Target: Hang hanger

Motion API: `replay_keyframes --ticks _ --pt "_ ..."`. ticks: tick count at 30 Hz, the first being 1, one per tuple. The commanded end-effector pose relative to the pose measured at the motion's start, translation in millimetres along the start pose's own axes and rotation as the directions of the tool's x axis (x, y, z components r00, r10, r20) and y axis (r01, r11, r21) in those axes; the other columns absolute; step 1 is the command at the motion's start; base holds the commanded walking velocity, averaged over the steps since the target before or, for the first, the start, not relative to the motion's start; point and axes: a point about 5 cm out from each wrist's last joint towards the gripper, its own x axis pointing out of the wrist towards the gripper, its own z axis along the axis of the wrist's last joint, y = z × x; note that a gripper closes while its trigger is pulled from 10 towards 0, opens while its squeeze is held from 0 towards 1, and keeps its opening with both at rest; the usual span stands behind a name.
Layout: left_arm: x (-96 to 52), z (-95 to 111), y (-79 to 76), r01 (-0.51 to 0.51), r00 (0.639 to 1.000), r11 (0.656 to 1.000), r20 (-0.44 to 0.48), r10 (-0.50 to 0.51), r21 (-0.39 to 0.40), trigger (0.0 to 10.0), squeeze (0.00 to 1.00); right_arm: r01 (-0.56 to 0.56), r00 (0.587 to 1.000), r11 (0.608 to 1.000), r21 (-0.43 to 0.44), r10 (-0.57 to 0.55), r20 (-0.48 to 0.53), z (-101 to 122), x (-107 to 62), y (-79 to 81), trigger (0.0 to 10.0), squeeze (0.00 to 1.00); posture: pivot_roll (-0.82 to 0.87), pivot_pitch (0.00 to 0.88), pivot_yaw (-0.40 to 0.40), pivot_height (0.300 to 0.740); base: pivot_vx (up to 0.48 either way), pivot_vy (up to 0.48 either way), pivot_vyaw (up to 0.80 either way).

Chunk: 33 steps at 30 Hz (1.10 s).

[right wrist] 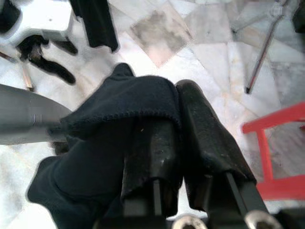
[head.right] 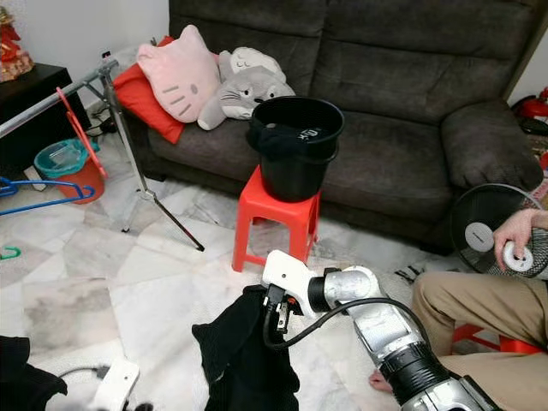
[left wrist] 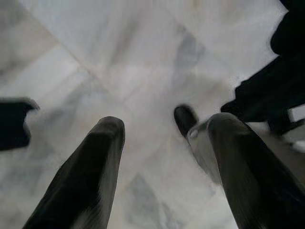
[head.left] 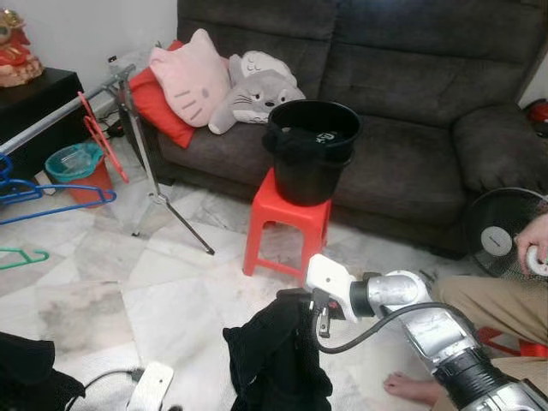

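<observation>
Marble floor (head.left: 171, 291) of pale veined tiles, dark grey sofa (head.left: 402, 77) behind, pink cat cushion (head.left: 193, 77) and grey plush (head.left: 257, 90) on it. Red stool (head.left: 287, 227) before the sofa, black bucket (head.left: 310, 145) on top. Metal rail (head.left: 60, 107) on a tripod stand (head.left: 158, 197) at left, red hanger (head.left: 103, 137) hooked on it, blue hanger (head.left: 34, 201) and green hanger (head.left: 21, 255) further left. Red-orange bin (head.left: 77, 167) with a teal liner behind the stand. Right gripper (head.left: 300, 304) low in the foreground, clamped on a black garment (head.left: 278, 360) that droops toward the floor. Seated person at right, hand (head.left: 533, 244) near a floor fan (head.left: 501, 227), bare foot (head.left: 415, 390) on the tiles.

Right eye view: same layout, left gripper (head.right: 116, 385) at the bottom edge, pale housing above the floor.

Left wrist view: two black fingers (left wrist: 90, 176) spread wide, blurred, marble below, dark cloth at the edges.

Right wrist view: jaws pressed together, pinching a fold of the black garment, hemmed edge draped over one finger; red stool leg and tripod foot beyond.
</observation>
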Motion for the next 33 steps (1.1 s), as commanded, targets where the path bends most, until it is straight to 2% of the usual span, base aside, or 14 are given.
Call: replay_keyframes --ticks 1,2,3,5,6,7,9,11,12,13,17,18,22,33 --pt "-3.0 62.6 33.0 -0.052 0.970 0.996 0.239 0.033 0.074 10.0 0.00 0.147 0.989 0.989 -0.017 -0.147 0.014 7.8 -3.6 -20.8 10.0 0.00 -0.07 0.000 -0.039 0.740 0.000 0.000 0.00" --pt "-3.0 62.6 33.0 -0.052 0.970 0.996 0.239 0.033 0.074 10.0 0.00 0.147 0.989 0.989 -0.017 -0.147 0.014 7.8 -3.6 -20.8 10.0 0.00 -0.07 0.000 -0.039 0.740 0.000 0.000 0.00" --pt "-4.7 72.5 37.4 -0.080 0.957 0.994 0.285 0.058 0.068 10.0 0.00 0.227 0.974 0.974 -0.006 -0.227 0.011 8.0 -3.4 -29.1 10.0 0.00 -0.07 0.000 -0.041 0.740 0.000 0.000 0.00" --pt "-5.9 79.4 40.1 -0.102 0.946 0.992 0.316 0.075 0.069 10.0 0.00 0.288 0.958 0.958 0.002 -0.288 0.010 8.0 -3.6 -35.1 10.0 0.00 -0.07 0.000 -0.043 0.740 0.000 0.000 0.00" --pt "-7.7 89.2 44.9 -0.151 0.923 0.988 0.362 0.132 0.024 10.0 0.00 0.412 0.911 0.910 0.042 -0.412 0.014 9.4 -4.8 -45.5 10.0 0.00 -0.06 0.000 -0.045 0.740 0.000 0.000 0.00" --pt "-8.6 93.7 46.6 -0.170 0.909 0.985 0.384 0.160 -0.008 10.0 0.00 0.489 0.869 0.867 0.100 -0.494 0.035 11.3 -6.1 -51.0 10.0 0.00 -0.06 0.000 -0.046 0.740 0.000 0.000 0.00" --pt "-9.7 99.2 48.4 -0.197 0.885 0.976 0.412 0.216 -0.089 10.0 0.00 0.576 0.796 0.791 0.205 -0.600 0.078 14.0 -9.1 -56.0 10.0 0.00 -0.06 0.000 -0.047 0.740 0.000 0.000 0.00" --pt "-9.1 97.1 46.8 -0.193 0.884 0.974 0.409 0.227 -0.122 10.0 0.00 0.620 0.741 0.743 0.254 -0.660 0.123 15.5 -11.6 -56.1 10.0 0.00 -0.06 0.000 -0.046 0.740 0.000 0.000 0.00" --pt "-7.0 89.5 42.9 -0.197 0.890 0.967 0.384 0.245 -0.161 10.0 0.00 0.660 0.669 0.671 0.337 -0.729 0.142 12.4 -14.7 -54.2 10.0 0.00 -0.06 0.000 -0.046 0.740 0.000 0.000 0.00" --pt "-5.3 82.6 39.3 -0.197 0.898 0.963 0.360 0.253 -0.183 10.0 0.00 0.673 0.626 0.621 0.401 -0.767 0.137 7.0 -15.9 -51.5 10.0 0.00 -0.07 0.000 -0.044 0.740 0.000 0.000 0.00" --pt "-2.9 69.6 31.0 -0.200 0.909 0.956 0.322 0.263 -0.215 10.0 0.00 0.702 0.532 0.515 0.493 -0.839 0.118 -3.1 -19.7 -42.2 10.0 0.00 -0.08 0.000 -0.036 0.740 0.000 0.000 0.00" --pt "-2.4 66.3 27.7 -0.198 0.907 0.946 0.317 0.277 -0.258 10.0 0.00 0.737 0.441 0.425 0.526 -0.892 0.103 -5.9 -26.0 -38.2 10.0 0.00 -0.08 0.000 -0.034 0.740 0.000 0.000 0.00" --pt "-2.9 63.8 26.9 -0.210 0.901 0.939 0.318 0.295 -0.274 10.0 0.00 0.764 0.298 0.299 0.572 -0.949 0.098 -5.3 -38.5 -31.9 10.0 0.00 -0.09 0.000 -0.013 0.740 0.000 0.000 0.00" --pt "-2.9 63.8 26.9 -0.210 0.901 0.939 0.318 0.295 -0.274 10.0 0.00 0.764 0.298 0.299 0.572 -0.949 0.098 -5.3 -38.5 -31.9 10.0 0.00 -0.09 0.000 -0.013 0.740 0.000 0.000 0.00"
